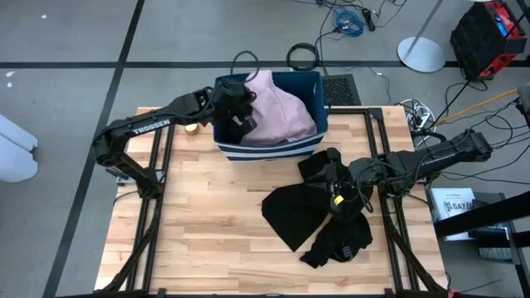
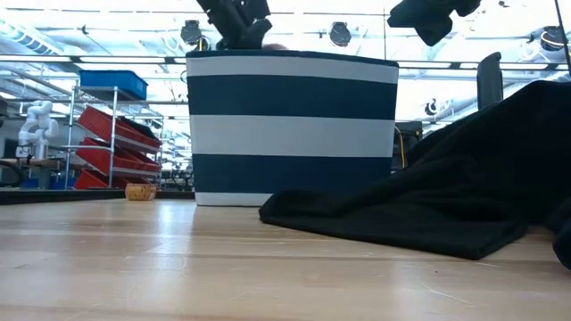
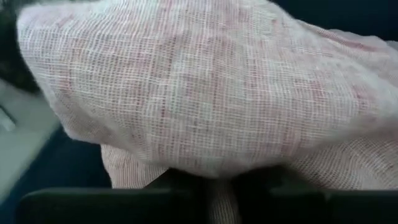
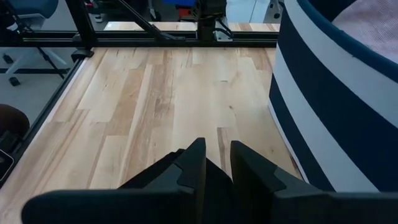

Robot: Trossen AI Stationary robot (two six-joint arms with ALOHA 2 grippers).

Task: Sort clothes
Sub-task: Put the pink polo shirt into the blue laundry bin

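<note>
Clothes, high view: pale pink garment (image 1: 277, 112) lies heaped in the blue bin (image 1: 319, 106) at the table's (image 1: 207, 232) far edge, filling most of it. Black garments (image 1: 319, 215) are spread on the wood in front of the bin, toward the right side. Judgement: sorting is partly done, with pink binned and black pieces left to place. Left gripper (image 1: 240, 122) is down in the bin's left part, against the pink cloth. Right gripper (image 1: 338, 199) hangs over the black pile. Finger positions are unreadable from above for either one.

Low view: striped bin (image 2: 290, 125) stands upright; a black garment (image 2: 446, 196) lies flat just to its right, the near edge apparently touching the bin's base. Both arms are cut off at the top, only the grippers' lower ends visible. Bin contents are hidden behind the wall.

Left wrist view: pink weave (image 3: 211, 93) fills nearly everything. A strip of cloth runs down between the two dark fingers (image 3: 112, 205), so the pincer looks clamped on the pink garment; the contact itself is blurred.

Right wrist view: right fingers (image 4: 193, 168) stand slightly apart with nothing between them, bare wood beyond. Bin wall (image 4: 329, 106) is near. Black garments are mostly out of this view, so smaller pieces beneath them cannot be ruled out.
</note>
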